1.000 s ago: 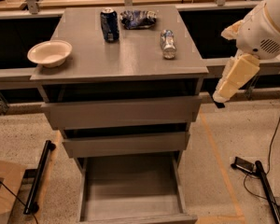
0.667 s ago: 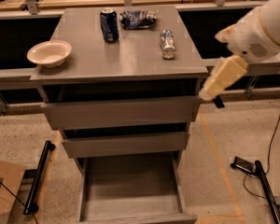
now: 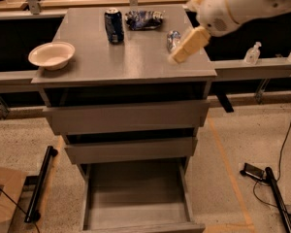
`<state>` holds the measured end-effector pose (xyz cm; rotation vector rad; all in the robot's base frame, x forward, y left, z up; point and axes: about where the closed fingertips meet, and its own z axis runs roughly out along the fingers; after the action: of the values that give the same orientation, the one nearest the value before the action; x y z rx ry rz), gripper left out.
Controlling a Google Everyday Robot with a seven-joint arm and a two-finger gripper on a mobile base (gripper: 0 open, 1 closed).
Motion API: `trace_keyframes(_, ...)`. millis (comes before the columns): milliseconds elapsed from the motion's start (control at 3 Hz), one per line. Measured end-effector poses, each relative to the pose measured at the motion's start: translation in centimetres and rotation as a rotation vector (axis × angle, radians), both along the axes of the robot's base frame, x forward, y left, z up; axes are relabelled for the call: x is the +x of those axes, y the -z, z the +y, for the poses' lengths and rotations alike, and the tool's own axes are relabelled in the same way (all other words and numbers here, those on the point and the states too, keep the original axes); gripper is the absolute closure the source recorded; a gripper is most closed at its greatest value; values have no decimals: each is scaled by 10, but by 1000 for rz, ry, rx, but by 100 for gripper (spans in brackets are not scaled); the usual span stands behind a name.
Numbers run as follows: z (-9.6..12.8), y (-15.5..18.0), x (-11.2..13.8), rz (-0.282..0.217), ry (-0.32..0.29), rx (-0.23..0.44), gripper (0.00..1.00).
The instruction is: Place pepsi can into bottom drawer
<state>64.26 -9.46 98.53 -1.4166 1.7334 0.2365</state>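
The pepsi can [image 3: 114,25], dark blue with a silver top, stands upright at the back of the grey cabinet top [image 3: 102,64]. The bottom drawer [image 3: 136,198] is pulled out and its flat grey floor shows nothing in it. My gripper [image 3: 176,58] hangs from the white arm over the right side of the cabinet top, well to the right of the can and not touching it. It holds nothing that I can see.
A white bowl [image 3: 52,55] sits at the left of the top. A blue-and-white chip bag [image 3: 143,19] lies behind the can's right. A small silver-and-blue can [image 3: 172,39] lies partly behind the gripper. The two upper drawers [image 3: 126,118] are slightly open. Cables lie on the floor at the right.
My arm has swung left and up, from beside the cabinet's right edge to above the right side of its top. The two cans, bowl and bag have not moved.
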Motion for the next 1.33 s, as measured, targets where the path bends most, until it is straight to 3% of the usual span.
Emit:
trace_keyframes(333, 75, -25, 74, -97, -64, 69, 0)
trace_keyframes(667, 73, -18, 73, -82, -43, 64, 0)
trace_keyframes(1000, 85, 2, 93, -71, -13, 120, 0)
trace_keyframes(1333, 103, 21, 141, -93, 28, 190, 0)
